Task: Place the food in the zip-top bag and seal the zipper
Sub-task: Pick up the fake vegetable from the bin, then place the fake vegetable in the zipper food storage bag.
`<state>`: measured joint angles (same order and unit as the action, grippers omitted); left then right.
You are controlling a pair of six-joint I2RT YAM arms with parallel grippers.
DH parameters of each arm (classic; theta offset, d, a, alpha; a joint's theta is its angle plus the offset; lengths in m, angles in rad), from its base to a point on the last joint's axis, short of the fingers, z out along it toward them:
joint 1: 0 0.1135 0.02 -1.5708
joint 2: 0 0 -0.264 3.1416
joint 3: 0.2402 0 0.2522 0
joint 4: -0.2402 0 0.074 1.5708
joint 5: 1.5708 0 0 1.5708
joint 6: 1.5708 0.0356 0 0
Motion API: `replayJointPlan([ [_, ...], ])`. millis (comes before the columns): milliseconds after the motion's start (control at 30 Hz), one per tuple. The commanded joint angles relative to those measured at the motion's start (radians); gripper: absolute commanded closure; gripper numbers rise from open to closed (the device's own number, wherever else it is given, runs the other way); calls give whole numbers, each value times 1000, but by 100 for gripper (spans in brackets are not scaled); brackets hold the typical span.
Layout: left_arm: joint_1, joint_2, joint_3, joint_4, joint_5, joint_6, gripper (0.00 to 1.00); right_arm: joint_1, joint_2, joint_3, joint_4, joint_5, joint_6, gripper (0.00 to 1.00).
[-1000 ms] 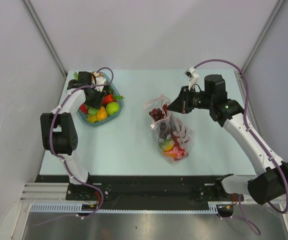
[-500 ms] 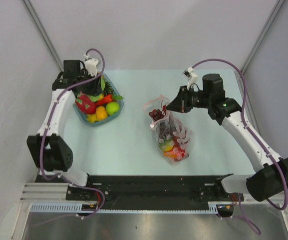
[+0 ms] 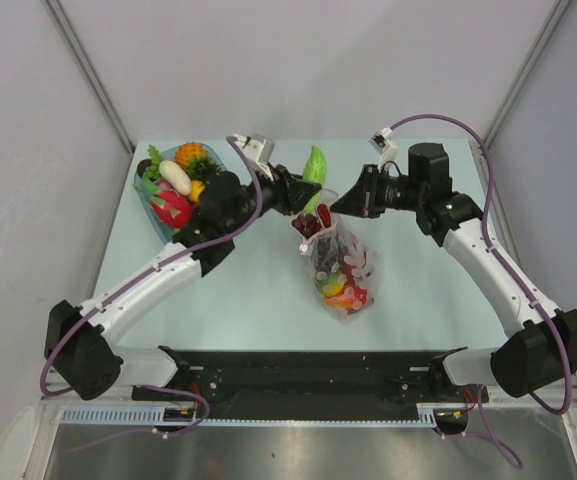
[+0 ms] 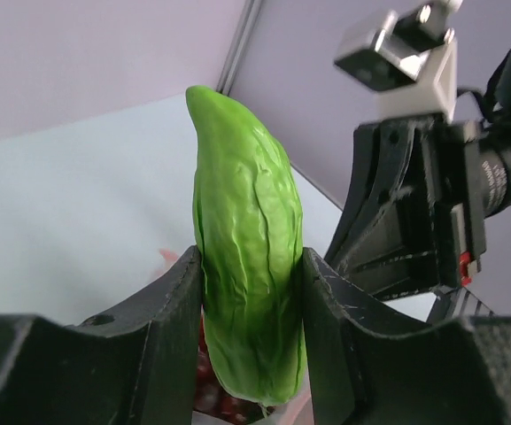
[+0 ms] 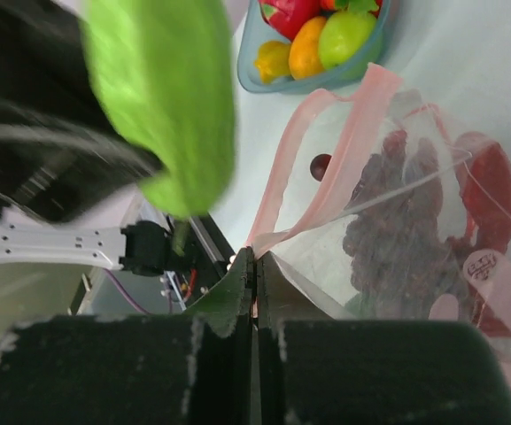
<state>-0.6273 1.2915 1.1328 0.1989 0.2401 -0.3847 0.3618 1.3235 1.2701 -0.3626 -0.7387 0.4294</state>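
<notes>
Nearest the arm bases, on the pale table (image 3: 258, 290), lies the closed bottom of the zip-top bag (image 3: 346, 275), packed with red, orange and green food (image 3: 340, 292). Farther up, purple grapes (image 3: 311, 228) sit just inside the bag's mouth, which gapes open — the pink zipper (image 5: 344, 150) curves in a loose loop, unsealed. At that mouth the right gripper (image 5: 255, 266) comes in from the right with its jaws pressed together on the bag's rim, holding one edge up off the table. From the left, the left gripper (image 4: 248, 341) clamps a long green vegetable (image 4: 248, 239) around its lower half, upright, its fingers (image 4: 171, 328) touching both sides. The vegetable's lower tip hangs just over the grapes at the opening, not yet inside; whether it brushes the plastic cannot be told. Farthest back, at the table's left corner, the blue-green tray (image 3: 160, 228) holds a pineapple (image 3: 190, 155), a pale beige oval piece (image 3: 175, 175) and a red fruit (image 3: 168, 208) — well apart from the bag.
</notes>
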Motion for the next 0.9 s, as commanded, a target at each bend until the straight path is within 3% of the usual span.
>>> replayJointPlan([
  [0, -84, 5, -106, 250, -284, -91, 65, -27, 5, 58, 171, -57, 119, 100],
  [200, -193, 35, -206, 425, -328, -65, 65, -35, 14, 37, 234, -96, 169, 100],
  [433, -198, 49, -246, 292, -321, -94, 62, -49, -1, 25, 269, -116, 189, 100],
  [567, -176, 65, -262, 294, -239, -166, 64, -49, -9, 9, 290, -160, 180, 100],
  [667, -155, 60, -280, 339, -188, -146, 70, -46, -18, 3, 294, -180, 164, 100],
  [733, -117, 77, -251, 352, -55, -105, 80, -44, -27, -5, 287, -186, 155, 100],
  [767, -108, 81, -223, 312, 53, -91, 83, -44, -29, -9, 292, -192, 148, 100],
  [867, -104, 112, -124, 136, 144, -49, 84, -32, -37, -20, 295, -217, 118, 100],
])
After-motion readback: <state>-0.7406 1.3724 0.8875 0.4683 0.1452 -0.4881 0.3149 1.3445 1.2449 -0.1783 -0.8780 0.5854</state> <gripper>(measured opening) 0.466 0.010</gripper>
